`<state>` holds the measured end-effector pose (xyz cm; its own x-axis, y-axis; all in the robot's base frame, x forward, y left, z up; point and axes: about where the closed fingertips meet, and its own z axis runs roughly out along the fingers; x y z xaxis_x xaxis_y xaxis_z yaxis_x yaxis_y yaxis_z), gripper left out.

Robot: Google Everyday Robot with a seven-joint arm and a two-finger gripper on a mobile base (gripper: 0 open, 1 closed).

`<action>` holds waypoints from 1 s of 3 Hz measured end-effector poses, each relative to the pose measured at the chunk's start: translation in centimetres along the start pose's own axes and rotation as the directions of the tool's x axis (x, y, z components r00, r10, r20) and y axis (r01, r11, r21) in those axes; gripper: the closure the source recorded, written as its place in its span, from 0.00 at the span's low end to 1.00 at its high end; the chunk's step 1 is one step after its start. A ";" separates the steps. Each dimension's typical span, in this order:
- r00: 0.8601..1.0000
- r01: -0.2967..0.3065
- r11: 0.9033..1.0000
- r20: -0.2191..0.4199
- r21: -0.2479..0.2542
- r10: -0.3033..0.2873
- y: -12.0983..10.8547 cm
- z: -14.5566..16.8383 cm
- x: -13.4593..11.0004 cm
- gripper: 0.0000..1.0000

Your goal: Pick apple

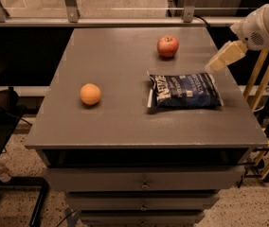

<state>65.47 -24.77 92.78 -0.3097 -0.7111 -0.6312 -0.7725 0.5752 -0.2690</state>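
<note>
The apple (167, 46) is small, round and red with yellowish patches. It sits on the far middle of the grey table top (120, 112). My gripper (216, 64) is a cream-coloured tip on a white arm that comes in from the upper right. It hangs above the table's right side, to the right of the apple and a little nearer to me, apart from it. It holds nothing that I can see.
A plain orange round fruit (90, 94) lies on the left of the table. A dark blue snack bag (184, 91) lies flat at the right, just below the gripper. Drawers (144, 181) sit under the top. A railing (125, 20) runs behind the table.
</note>
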 end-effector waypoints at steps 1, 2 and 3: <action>0.997 -0.056 0.998 0.047 0.031 0.055 -1.9 3.7 -2.7 0.00; 0.989 -0.136 0.988 0.066 0.068 0.132 -2.8 6.6 -4.8 0.00; 0.980 -0.180 0.983 0.086 0.033 0.177 -2.6 10.0 -6.6 0.00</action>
<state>75.04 -17.51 90.40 -0.3931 -0.5607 -0.7288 -0.6855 0.7069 -0.1742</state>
